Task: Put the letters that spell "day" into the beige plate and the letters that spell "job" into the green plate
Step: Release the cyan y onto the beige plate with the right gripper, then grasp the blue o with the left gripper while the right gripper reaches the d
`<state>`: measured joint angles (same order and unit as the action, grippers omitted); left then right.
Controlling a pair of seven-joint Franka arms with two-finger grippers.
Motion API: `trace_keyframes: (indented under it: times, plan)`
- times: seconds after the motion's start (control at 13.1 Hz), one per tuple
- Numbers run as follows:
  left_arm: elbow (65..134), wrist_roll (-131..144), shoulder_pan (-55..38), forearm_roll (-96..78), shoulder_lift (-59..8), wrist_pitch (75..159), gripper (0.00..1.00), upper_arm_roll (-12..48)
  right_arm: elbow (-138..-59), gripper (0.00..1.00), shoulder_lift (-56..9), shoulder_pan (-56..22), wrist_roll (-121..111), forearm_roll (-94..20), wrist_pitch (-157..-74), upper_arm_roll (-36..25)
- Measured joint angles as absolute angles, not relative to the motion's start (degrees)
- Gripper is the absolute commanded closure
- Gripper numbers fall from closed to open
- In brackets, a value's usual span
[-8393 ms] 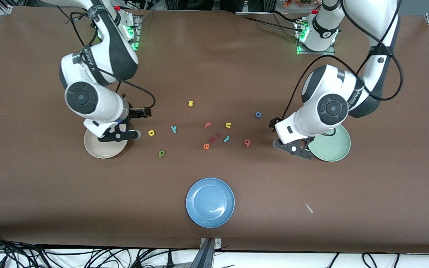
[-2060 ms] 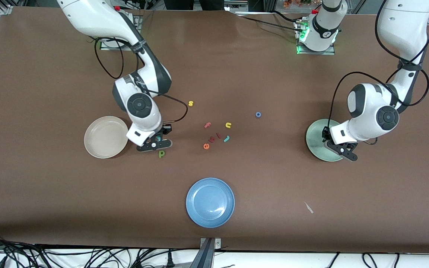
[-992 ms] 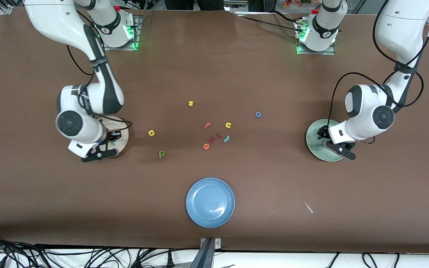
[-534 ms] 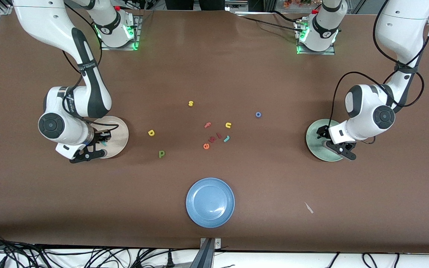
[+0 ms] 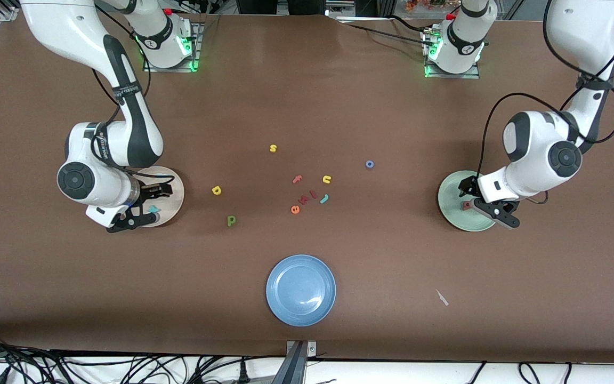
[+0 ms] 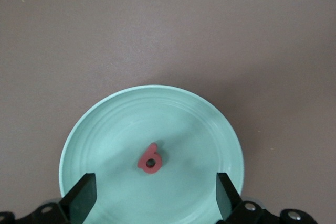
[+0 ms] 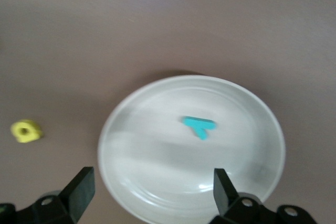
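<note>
the right gripper point(image 5: 137, 209) sits at the middle left of the front view, over the beige plate point(image 5: 175, 188). its jaws stand wide apart and hold nothing; in the right wrist view both fingertips point(image 7: 79, 187) flank the plate's rim with clear space between them. the teal "y" point(image 7: 198, 126) lies loose in the plate, near its middle, touching neither finger.

the left gripper point(image 5: 485, 205) is at the middle right of the front view, over the green plate point(image 5: 448, 205). it too is spread wide and empty. the left wrist view shows its two fingertips point(image 6: 84, 195) well apart over the plate, with the salmon-red "b" point(image 6: 150, 158) lying flat in the plate's middle, between them but untouched.

the other letters lie on the table point(image 5: 307, 96) around the centre of the front view. the yellow "a" point(image 5: 216, 190) is near the beige plate, and the dark green "p" point(image 5: 231, 220) lies a little lower in the frame. the teal "j" point(image 5: 324, 199) sits in the central cluster beside the orange "e" point(image 5: 295, 209), the pink "f" point(image 5: 297, 179) and the yellow "u" point(image 5: 326, 179). the blue "o" point(image 5: 370, 164) lies apart, toward the green plate. the yellow "s" point(image 5: 273, 148) is higher in the frame. the blue plate point(image 5: 300, 289) sits at the lower centre.
</note>
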<state>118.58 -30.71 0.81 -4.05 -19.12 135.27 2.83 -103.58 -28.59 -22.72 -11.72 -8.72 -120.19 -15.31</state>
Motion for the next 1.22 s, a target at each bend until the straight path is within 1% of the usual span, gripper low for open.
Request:
trace_keyframes:
  times: [0.23,0.53,0.76,0.99,1.22]
  plan:
    - [118.6,-28.9,0.8,-4.1,-14.8,129.7,0.0,4.9,-102.7,0.0,-28.6,-23.3,-10.6,-9.4,-119.9,-13.9]
    - [118.7,-19.1,0.7,-4.1,-11.3,124.4,0.0,10.4,-101.1,0.0,-29.6,-25.3,-1.0,-10.0,-120.1,-12.2]
    - [119.1,-7.8,0.7,-4.1,-11.1,123.8,0.0,16.0,-100.1,0.0,-31.0,-25.9,4.4,-15.0,-121.7,-10.5]
    - [119.9,5.8,0.6,-4.1,-11.4,123.9,0.0,22.8,-99.7,0.0,-32.1,-26.4,7.5,-15.8,-123.5,-10.2]
    - [121.4,14.5,0.4,-4.1,-12.6,127.3,0.0,27.2,-98.5,0.0,-33.7,-28.6,13.2,-15.8,-125.1,-10.1]
